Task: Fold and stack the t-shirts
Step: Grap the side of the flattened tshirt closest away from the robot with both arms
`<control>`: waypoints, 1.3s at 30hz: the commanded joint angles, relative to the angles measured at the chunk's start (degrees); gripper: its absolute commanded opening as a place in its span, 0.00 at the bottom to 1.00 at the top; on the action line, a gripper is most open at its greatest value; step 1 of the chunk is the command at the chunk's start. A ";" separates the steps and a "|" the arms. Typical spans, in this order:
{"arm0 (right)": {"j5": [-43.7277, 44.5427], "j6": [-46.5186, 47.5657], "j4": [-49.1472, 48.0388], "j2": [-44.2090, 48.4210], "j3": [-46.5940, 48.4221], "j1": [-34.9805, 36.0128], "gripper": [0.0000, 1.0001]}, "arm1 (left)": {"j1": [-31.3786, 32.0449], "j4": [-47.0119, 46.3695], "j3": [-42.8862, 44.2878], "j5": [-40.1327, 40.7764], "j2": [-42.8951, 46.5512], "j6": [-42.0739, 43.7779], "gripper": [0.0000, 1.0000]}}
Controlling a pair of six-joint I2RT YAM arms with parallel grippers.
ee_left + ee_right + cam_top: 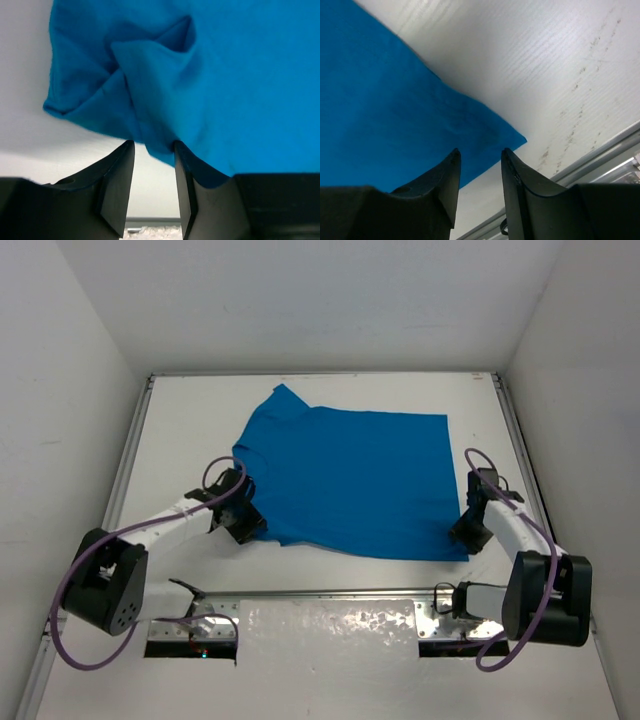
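The t-shirt (350,475) lies spread flat at the centre of the table (180,420). The left hand (154,146) sits at the shirt's 8 o'clock corner, jaws narrowly parted, with a cloth fold between them. The right hand (480,151) sits at the 4 o'clock corner, narrowly parted, holding nothing.

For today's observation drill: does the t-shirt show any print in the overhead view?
No, the t-shirt is plain blue, without any print.

Pretty bare setup: white table (200,420) boxed in by plain white walls (60,390) at left, top and right of frame. Metal rail (330,592) along the bottom edge, crinkly silver sheet (330,625) just below it. Soft even light, faint scuffs (585,75) on the tabletop.
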State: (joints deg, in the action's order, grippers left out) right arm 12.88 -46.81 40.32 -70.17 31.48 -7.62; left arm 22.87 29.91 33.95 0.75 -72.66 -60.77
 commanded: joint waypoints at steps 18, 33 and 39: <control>-1.10 -10.14 -0.67 0.04 -3.62 0.41 0.30 | 0.33 -6.18 2.43 -0.49 0.15 -3.39 0.00; 5.30 -14.02 -4.54 3.11 -10.30 0.24 0.17 | 0.33 -4.52 4.80 -1.72 0.15 -1.10 0.00; 7.50 -12.00 0.20 4.34 -6.27 0.06 0.00 | 0.24 -2.06 5.33 -1.02 1.73 -0.05 0.00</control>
State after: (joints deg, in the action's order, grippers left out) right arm 15.46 -59.99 36.10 -65.71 24.47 -7.38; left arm 22.92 26.35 37.60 -0.38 -73.25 -61.71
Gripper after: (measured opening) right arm 0.002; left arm 0.015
